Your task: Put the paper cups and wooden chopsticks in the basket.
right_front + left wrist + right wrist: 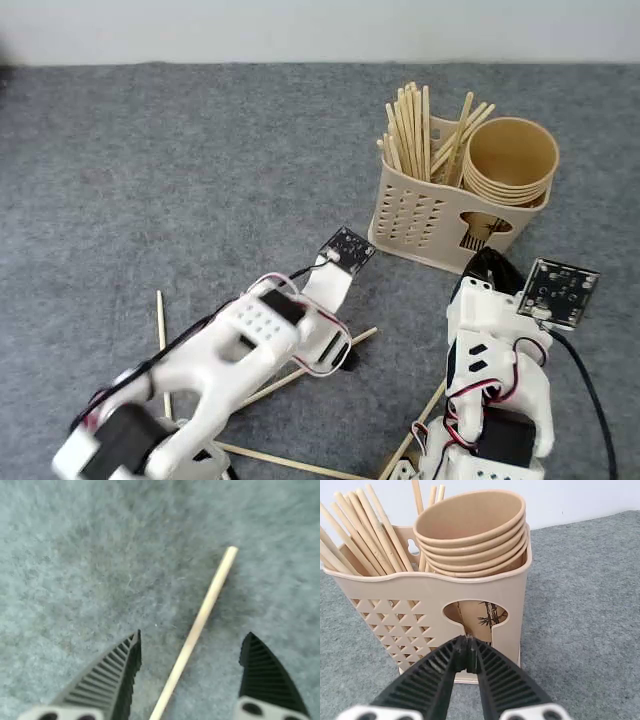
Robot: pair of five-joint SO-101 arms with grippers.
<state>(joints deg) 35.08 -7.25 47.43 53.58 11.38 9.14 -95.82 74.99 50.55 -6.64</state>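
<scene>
I see the basket [420,215] standing upright on the grey mat [200,180], at the far side from the arms. It has two compartments. One holds a bunch of wooden chopsticks [415,125] stood on end, fanning out above the rim. The other holds a nested stack of paper cups [510,160], mouths up, with the top rims above the basket wall. In the right wrist view the cups [470,525] show through a cutout in the basket [395,615] wall, and the standing chopsticks [360,535] lean in the compartment beside them.

My left gripper [194,634] is wide open and low over the mat. A loose chopstick [210,597] lies flat between its jaws, and neither one touches it. From the high view that left gripper [345,355] sits over the same loose chopstick [365,335], well apart from the basket.

My right gripper [468,647] is closed with its tips together and holds nothing. It is just in front of the basket wall below the cutout; contact I can't tell. The high view shows the right gripper [490,265] next to the basket's near side.

Three more chopsticks lie on the mat: one [160,350] beside the left arm, one [290,462] at the near edge, one [425,415] by the right arm.
</scene>
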